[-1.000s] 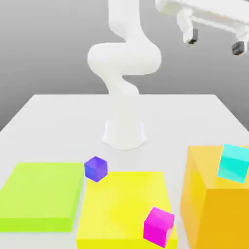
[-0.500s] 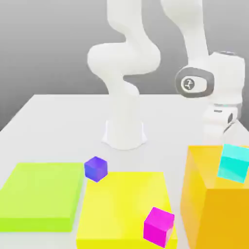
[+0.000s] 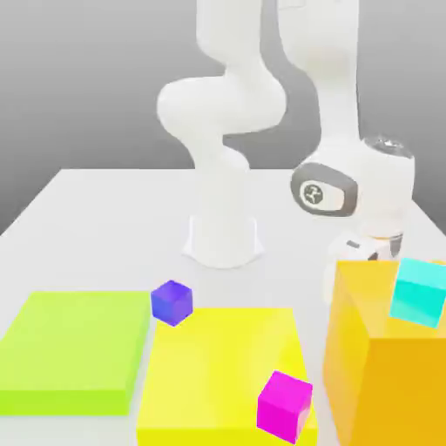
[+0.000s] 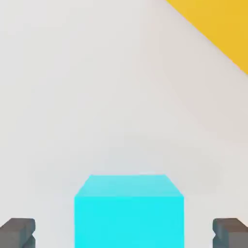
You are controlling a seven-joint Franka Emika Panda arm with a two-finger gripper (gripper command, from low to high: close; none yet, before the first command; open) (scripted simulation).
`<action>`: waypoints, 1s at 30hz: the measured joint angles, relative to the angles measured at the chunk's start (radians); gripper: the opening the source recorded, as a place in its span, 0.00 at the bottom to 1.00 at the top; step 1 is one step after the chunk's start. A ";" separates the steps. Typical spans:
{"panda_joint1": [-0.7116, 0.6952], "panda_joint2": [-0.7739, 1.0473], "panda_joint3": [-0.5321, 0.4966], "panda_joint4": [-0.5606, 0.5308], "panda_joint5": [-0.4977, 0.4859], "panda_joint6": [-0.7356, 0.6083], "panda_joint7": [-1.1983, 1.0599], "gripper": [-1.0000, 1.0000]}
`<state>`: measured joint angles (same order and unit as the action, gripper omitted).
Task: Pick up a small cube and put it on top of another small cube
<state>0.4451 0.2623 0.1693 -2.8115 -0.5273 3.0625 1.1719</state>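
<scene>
In the hand view a small cyan cube (image 4: 129, 213) rests on the white tabletop. My gripper (image 4: 124, 233) is open, with its two grey fingertips (image 4: 18, 232) standing wide on either side of the cube and not touching it. In the exterior view the hand (image 3: 370, 248) has come down just behind the tall orange block (image 3: 375, 366), which hides its fingers. A cyan cube (image 3: 418, 292) shows against that block's top at the exterior view's right. It is not the same cube as the one between the fingers.
A purple cube (image 3: 172, 302) sits on the far left corner of a yellow slab, beside a low green slab (image 3: 74, 348). A magenta cube (image 3: 284, 406) lies on the yellow slab's near right corner. The arm's white base (image 3: 223, 235) stands mid-table.
The arm has swung down from high at the upper right until the hand sits low behind the orange block. The cubes have not moved. The gripper stayed open.
</scene>
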 joint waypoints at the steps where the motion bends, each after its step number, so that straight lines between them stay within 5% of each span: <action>1: 0.035 0.018 -0.040 0.004 -0.021 0.015 0.016 0.00; 9: 0.019 0.005 -0.018 0.001 0.000 0.006 0.001 0.00; 15: -0.158 -0.136 0.225 -0.040 0.271 -0.092 -0.202 0.00; 20: -0.156 -0.254 0.287 -0.058 0.513 -0.185 -0.372 0.00; 30: -0.099 -0.251 0.166 0.028 0.336 -0.600 -0.168 0.00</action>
<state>0.3464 0.0110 0.3348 -2.7830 -0.1918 2.4626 1.0039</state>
